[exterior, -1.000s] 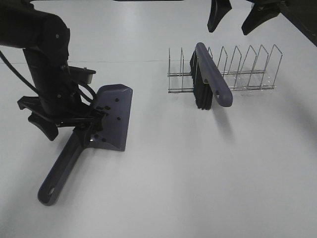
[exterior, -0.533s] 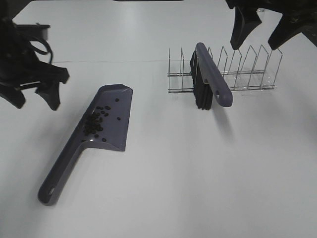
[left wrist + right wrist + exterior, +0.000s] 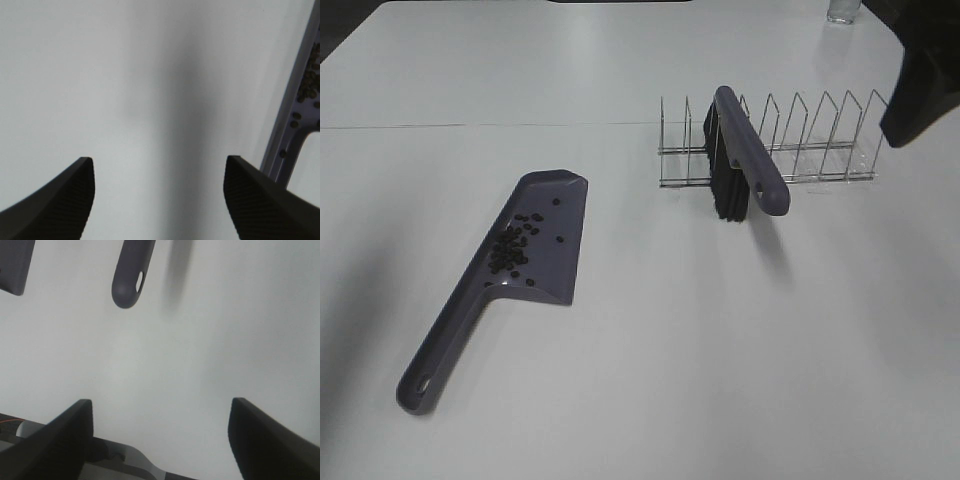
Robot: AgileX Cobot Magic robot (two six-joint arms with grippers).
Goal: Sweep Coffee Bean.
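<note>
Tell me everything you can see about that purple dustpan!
The dustpan is dull purple-grey and looks like smooth plastic. It has a flat, wide scoop with low side walls and a long handle with a hanging hole at its end. It lies flat on the white table, slanted, handle toward the near left. The coffee beans sit clustered in the scoop near the handle. Nothing grips it.

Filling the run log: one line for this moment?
coffee beans: in dustpan | brush: in wire rack | left gripper: open, empty | right gripper: open, empty
</note>
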